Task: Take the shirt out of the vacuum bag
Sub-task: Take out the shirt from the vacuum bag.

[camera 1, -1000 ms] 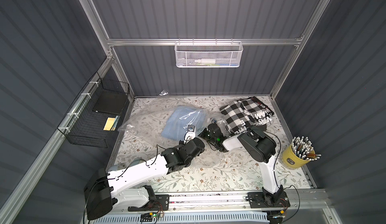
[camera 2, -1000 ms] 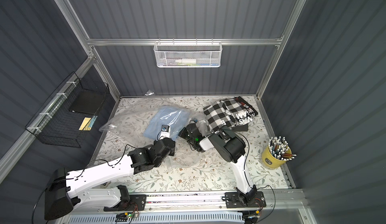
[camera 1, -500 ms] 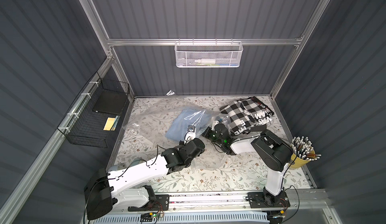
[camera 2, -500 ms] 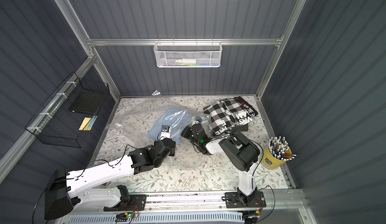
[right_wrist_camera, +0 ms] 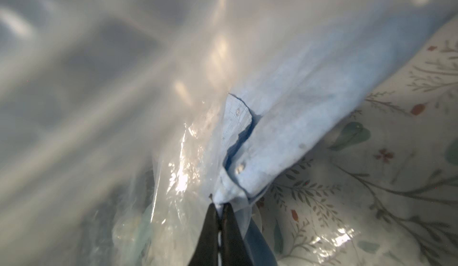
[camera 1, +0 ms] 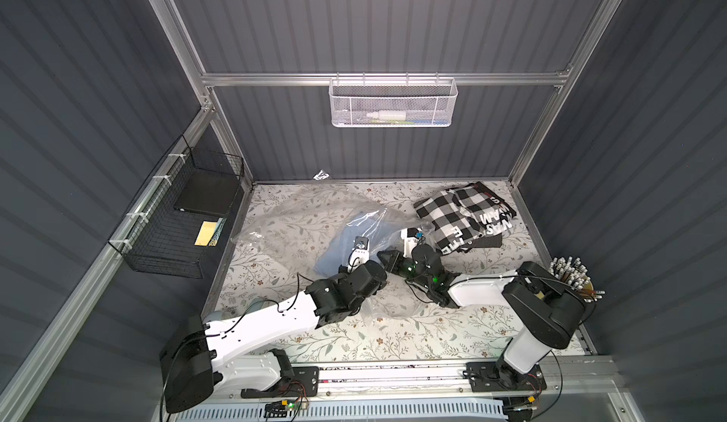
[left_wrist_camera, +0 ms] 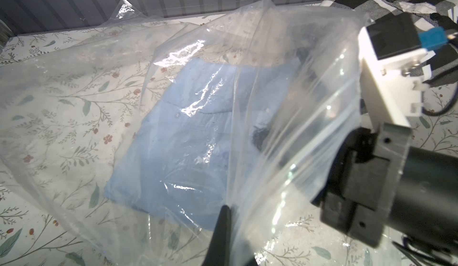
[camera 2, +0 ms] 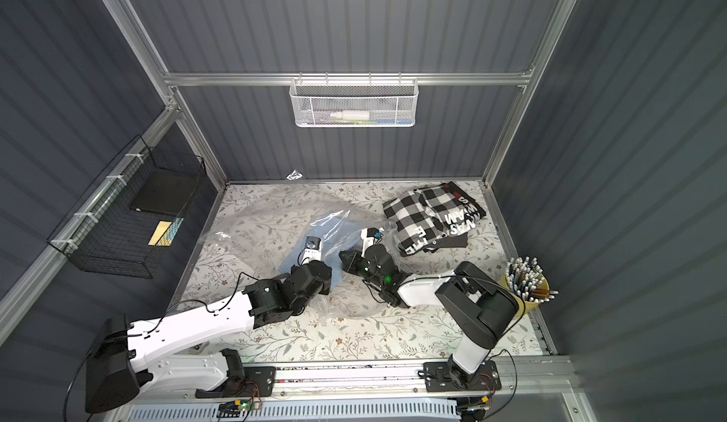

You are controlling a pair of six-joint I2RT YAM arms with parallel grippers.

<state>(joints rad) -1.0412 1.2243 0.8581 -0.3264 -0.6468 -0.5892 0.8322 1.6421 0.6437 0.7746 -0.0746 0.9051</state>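
Grey ribbed panels close the cell on three sides, and the bench (camera 1: 354,341) is covered with a pale cloth printed with leaves and flowers. A black wire basket (camera 1: 173,223) hangs on the left wall and a white mesh basket (camera 1: 393,101) on the back wall.

The clear vacuum bag (camera 1: 299,219) lies crumpled across the middle of the bench. The folded blue shirt (camera 1: 334,255) is inside it, toward the bag's right end. Further right is a pile of black-and-white checked clothes (camera 1: 460,215), and a yellow cup of pens (camera 1: 570,282) stands at the right edge.

The left arm (camera 1: 267,321) reaches low and diagonally from the front left corner. In the wrist view, the left end effector (left_wrist_camera: 224,210) has its fingers pressed together on a fold of the bag's film, just in front of the shirt. The right arm (camera 1: 484,294) lies nearly flat, with its elbow beside the pens and its wrist pointing left into the bag. The right end effector (right_wrist_camera: 219,209) pinches a corner of the shirt, next to a button.

Compared with a second ago, the right elbow has swung out from the middle of the bench toward the cup. The bag's loose far corner has slid a little to the right along the back wall, and the shirt sits slightly nearer the front. The left arm has hardly moved.
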